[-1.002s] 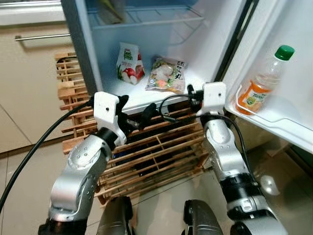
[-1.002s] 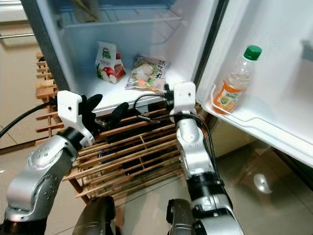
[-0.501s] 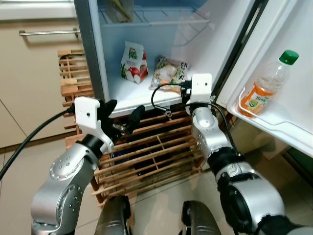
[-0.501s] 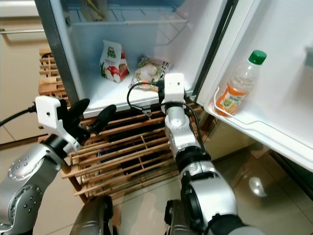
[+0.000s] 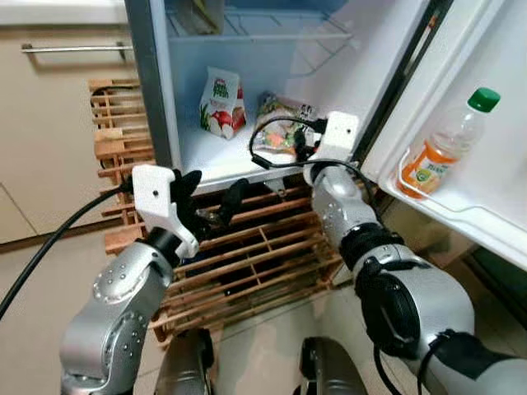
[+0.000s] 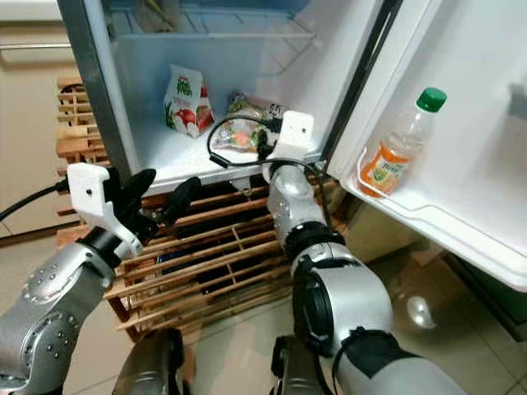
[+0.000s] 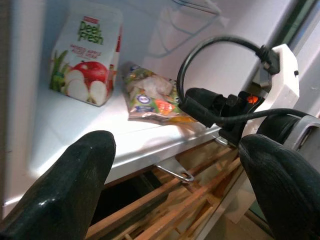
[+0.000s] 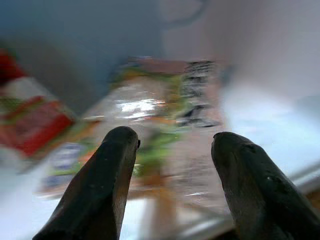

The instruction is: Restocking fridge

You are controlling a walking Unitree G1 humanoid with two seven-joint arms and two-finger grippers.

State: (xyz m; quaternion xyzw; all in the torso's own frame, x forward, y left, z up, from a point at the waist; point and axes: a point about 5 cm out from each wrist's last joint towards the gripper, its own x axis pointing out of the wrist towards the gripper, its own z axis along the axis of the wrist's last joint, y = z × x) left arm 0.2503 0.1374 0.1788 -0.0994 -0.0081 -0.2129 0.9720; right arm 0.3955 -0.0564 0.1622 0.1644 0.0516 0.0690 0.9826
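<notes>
Grippers, two, work at the fridge front. Nearest, the left gripper (image 5: 207,201) hangs with fingers spread before a wooden rack (image 5: 263,255), below the shelf edge at about 8 o'clock from the food. The right gripper (image 8: 172,150) reaches over the shelf (image 5: 216,160) lip, fingers apart and empty, pointing at one snack bag (image 5: 284,132) lying flat just ahead. One juice carton (image 5: 221,104) stands upright at 9 o'clock of the bag, near but apart. Farther off at 3 o'clock, one bottle (image 5: 449,140) with a green cap stands in the door bin (image 5: 461,206). The left wrist view shows the carton's apple print; the right wrist view is blurred, showing both fingertips short of the bag.
</notes>
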